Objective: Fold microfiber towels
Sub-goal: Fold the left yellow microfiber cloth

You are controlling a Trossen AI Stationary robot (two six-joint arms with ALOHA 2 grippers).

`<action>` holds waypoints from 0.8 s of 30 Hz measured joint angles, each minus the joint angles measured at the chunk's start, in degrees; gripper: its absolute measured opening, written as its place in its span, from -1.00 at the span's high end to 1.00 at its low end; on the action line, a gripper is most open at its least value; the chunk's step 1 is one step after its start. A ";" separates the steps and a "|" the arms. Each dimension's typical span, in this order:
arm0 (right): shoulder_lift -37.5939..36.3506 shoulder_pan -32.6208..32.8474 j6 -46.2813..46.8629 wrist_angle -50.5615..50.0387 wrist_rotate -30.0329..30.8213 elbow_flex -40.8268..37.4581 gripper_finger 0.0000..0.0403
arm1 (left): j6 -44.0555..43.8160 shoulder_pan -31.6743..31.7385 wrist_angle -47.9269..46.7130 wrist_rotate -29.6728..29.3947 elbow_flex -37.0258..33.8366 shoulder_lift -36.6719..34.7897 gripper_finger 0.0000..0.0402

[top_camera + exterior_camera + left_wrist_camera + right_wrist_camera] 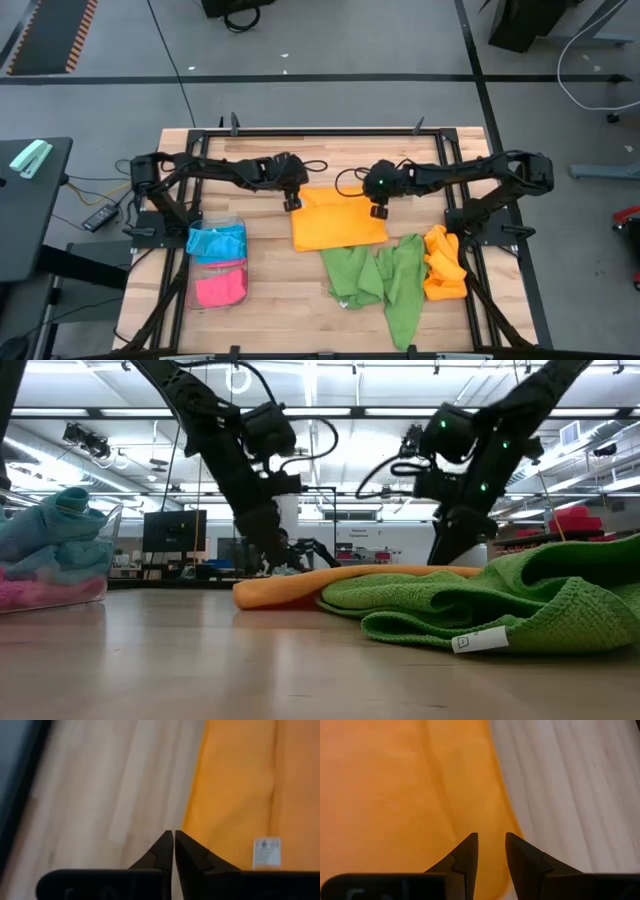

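- Left gripper (173, 842): fingertips pressed together at the left edge of the orange towel (338, 222). No cloth shows between the tips; whether it has pinched any fabric cannot be told.
- Right gripper (491, 845): fingers a narrow gap apart, over the same towel's right edge, nothing visibly between them.
- Orange towel: lies flat at mid-table between the 2 grippers; white label (266, 852) showing near the left gripper.
- Green towels (380, 280): 2 crumpled pieces just in front of the orange one, touching it.
- Second orange towel (444, 263): bunched at the table's right side.
- Clear tray (238, 224): left side, holding blue towel (216, 243) and pink towel (220, 288).
- Risk: the left gripper may have closed on nothing, so a lift would raise 1 corner only and skew the fold.
- Risk: a dragged edge could snag the green cloth alongside.
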 joint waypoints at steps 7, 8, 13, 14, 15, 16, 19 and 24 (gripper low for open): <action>0.02 -5.30 -2.11 0.94 -2.26 -2.94 0.47 | 1.23 -0.31 1.76 9.71 0.06 -0.67 0.90; 0.02 -5.64 -2.63 0.90 -2.34 -3.20 0.47 | 1.82 -0.37 2.93 9.84 0.06 -0.17 0.89; 1.14 -8.05 -5.06 1.85 -2.44 -3.81 0.47 | 4.49 -0.40 6.33 9.82 0.02 -0.04 0.85; 1.95 -8.39 -5.06 2.22 -2.40 -3.81 0.47 | 4.58 -0.29 7.02 9.82 0.02 -0.06 0.85; 2.66 -8.68 -5.13 2.27 -2.40 -3.86 0.47 | 4.60 -0.27 7.77 9.82 0.02 -0.06 0.85; 3.55 -8.93 -5.34 2.73 -2.40 -3.88 0.47 | 4.86 -0.29 8.45 9.84 0.02 -0.06 0.86; 5.89 -9.04 -5.87 5.64 -0.94 -3.57 0.47 | 7.64 -0.30 9.24 9.84 0.02 -0.06 0.90; 6.77 -10.54 -8.09 6.34 7.83 -3.01 0.47 | 11.03 -0.23 10.55 9.80 0.02 -0.06 0.93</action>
